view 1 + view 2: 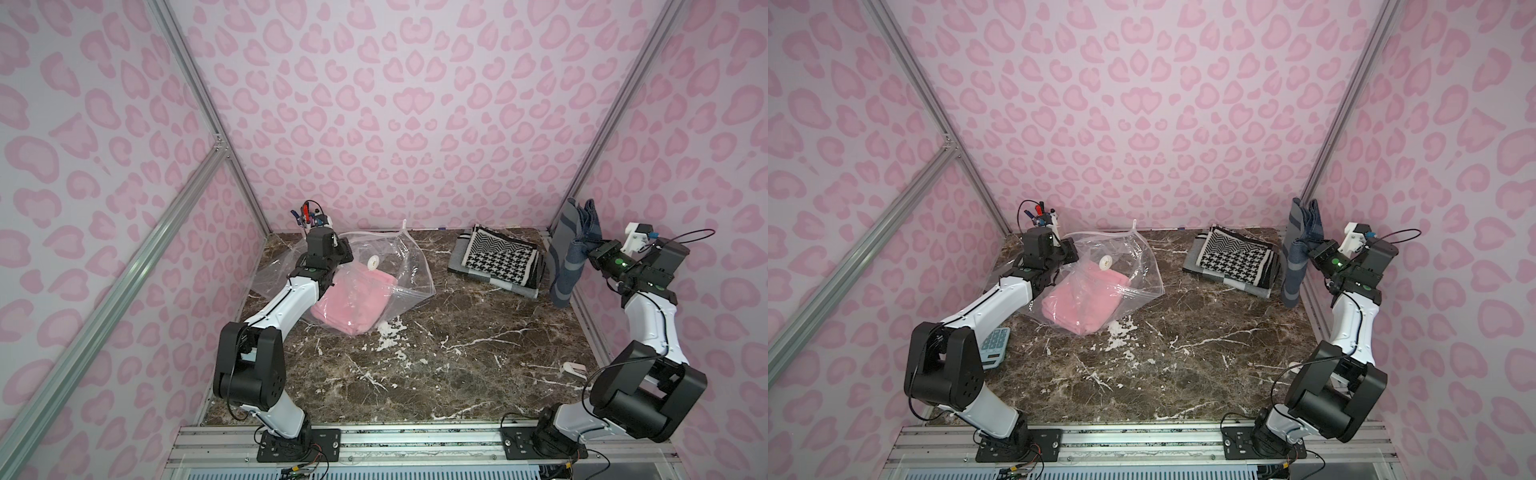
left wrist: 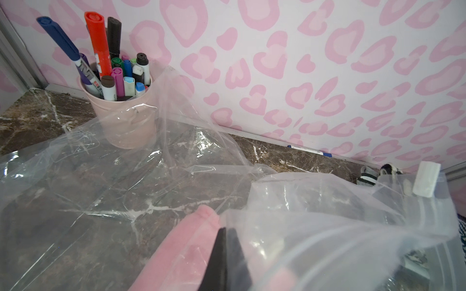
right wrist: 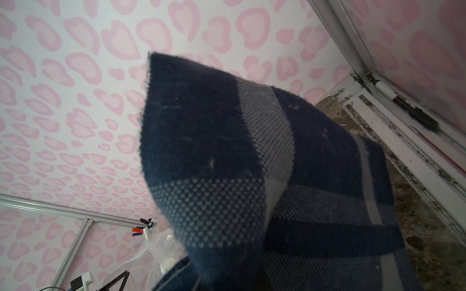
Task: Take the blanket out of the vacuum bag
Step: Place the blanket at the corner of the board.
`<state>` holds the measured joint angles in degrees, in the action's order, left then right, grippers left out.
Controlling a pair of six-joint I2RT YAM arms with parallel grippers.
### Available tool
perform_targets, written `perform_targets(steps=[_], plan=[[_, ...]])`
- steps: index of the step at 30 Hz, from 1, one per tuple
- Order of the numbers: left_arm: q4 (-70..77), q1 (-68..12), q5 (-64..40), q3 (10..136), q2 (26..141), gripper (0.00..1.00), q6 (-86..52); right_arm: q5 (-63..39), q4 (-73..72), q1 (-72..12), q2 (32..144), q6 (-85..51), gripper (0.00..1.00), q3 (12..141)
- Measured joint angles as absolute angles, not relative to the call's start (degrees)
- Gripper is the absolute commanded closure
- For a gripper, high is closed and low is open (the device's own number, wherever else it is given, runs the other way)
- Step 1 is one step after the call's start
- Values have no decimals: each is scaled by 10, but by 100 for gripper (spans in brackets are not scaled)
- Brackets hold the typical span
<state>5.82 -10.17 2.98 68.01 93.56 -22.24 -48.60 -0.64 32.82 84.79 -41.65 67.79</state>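
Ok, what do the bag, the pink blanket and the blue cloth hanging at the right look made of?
Vacuum bag: thin clear plastic film, glossy, with creases and glare. Pink blanket: probably fleece, matte and fuzzy. Blue cloth: woven or knitted textile, matte, with a dotted weave and lint; fibre unclear.

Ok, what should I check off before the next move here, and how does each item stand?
1. Left gripper shut on the vacuum bag film: ok.
2. Pink blanket out of the bag: not ok, it lies inside.
3. Bag mouth open wide enough: cannot tell.
4. Right gripper free to help: not ok, shut on a blue checked cloth hanging from it.
5. Marker cup clear of the bag: cannot tell; film overlaps it in the left wrist view.
6. Black-and-white folded stack apart from the bag: ok.
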Motion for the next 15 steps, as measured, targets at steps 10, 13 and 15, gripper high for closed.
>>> perform_targets(steps=[10, 13, 15], plan=[[58, -101, 36, 680, 953, 96, -216, -475, -23, 329, 870, -420, 100, 679], [59, -101, 36, 680, 956, 96, -216, -472, -30, 329, 874, -421, 100, 679], [59, -101, 34, 680, 957, 96, -217, -472, -37, 328, 877, -425, 100, 679]])
